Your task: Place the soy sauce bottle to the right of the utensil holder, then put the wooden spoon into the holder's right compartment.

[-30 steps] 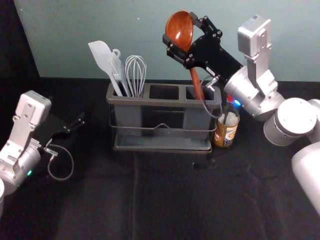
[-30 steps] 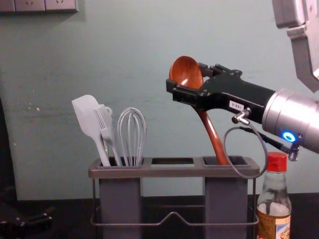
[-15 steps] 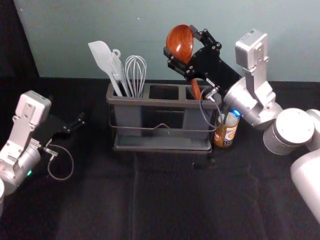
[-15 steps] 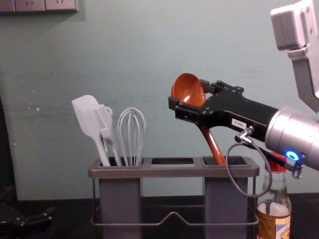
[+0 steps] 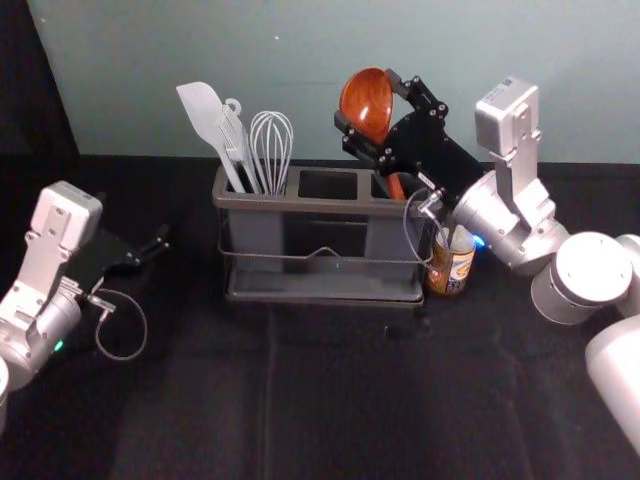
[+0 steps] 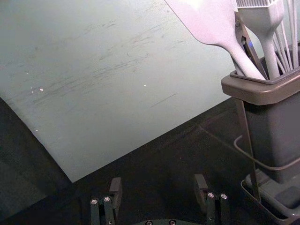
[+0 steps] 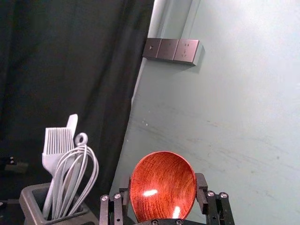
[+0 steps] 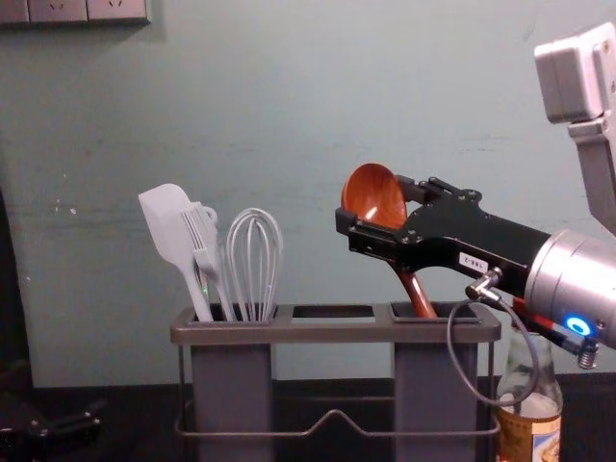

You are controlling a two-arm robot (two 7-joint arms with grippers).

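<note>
Reddish-brown wooden spoon (image 8: 372, 192) gripped by bowl in right gripper (image 8: 375, 202); handle (image 8: 417, 295) slants down rightward into grey right compartment (image 8: 436, 385). Next, probably: lower along handle's axis, release. Left gripper (image 6: 158, 182) idle, fingers apart, left of holder (image 8: 332, 333).

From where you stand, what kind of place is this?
Maybe a robot practice spot set up like a kitchen counter: there's a utensil holder with a whisk, a soy sauce bottle, and a robot arm with a wooden spoon.
</note>
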